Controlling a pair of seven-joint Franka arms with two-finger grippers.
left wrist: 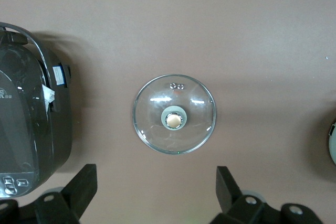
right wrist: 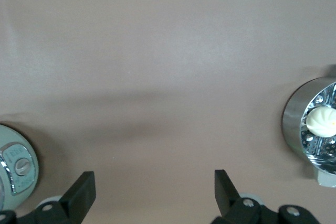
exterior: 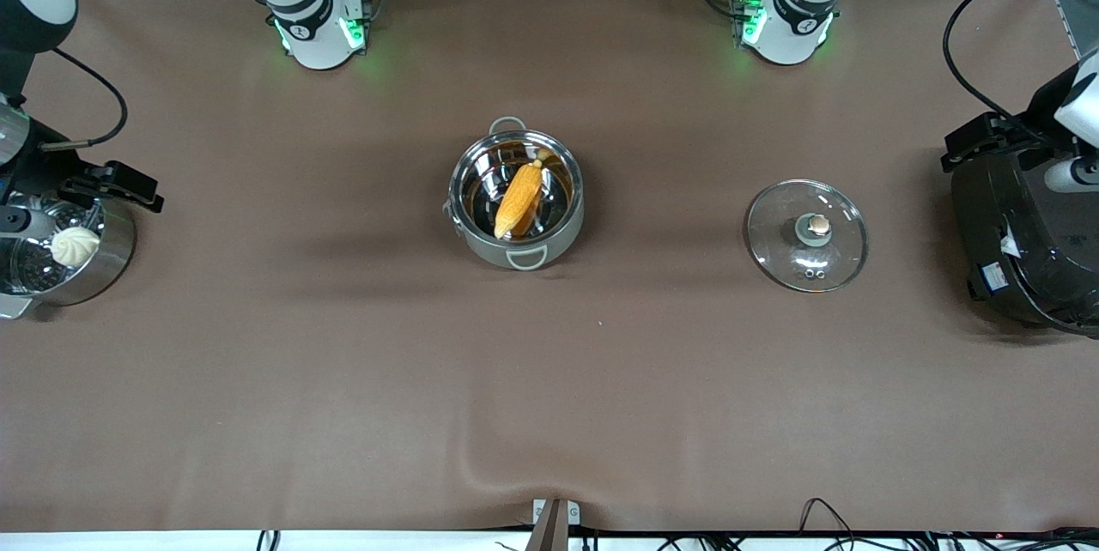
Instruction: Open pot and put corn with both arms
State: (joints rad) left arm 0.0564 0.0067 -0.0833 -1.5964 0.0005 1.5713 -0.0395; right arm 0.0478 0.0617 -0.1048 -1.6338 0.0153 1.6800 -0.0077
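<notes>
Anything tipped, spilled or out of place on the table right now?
Nothing stands out. The corn lies inside the open pot, leaning on its wall. The glass lid sits flat on the table toward the left arm's end, knob up. Nothing has spilled.

No legible text in any of my views. The rice cooker [left wrist: 31,124] beside my left jaws carries white labels and panel markings, none readable. The glass lid [left wrist: 174,114] ahead of them bears a stamped mark, also unreadable.
</notes>
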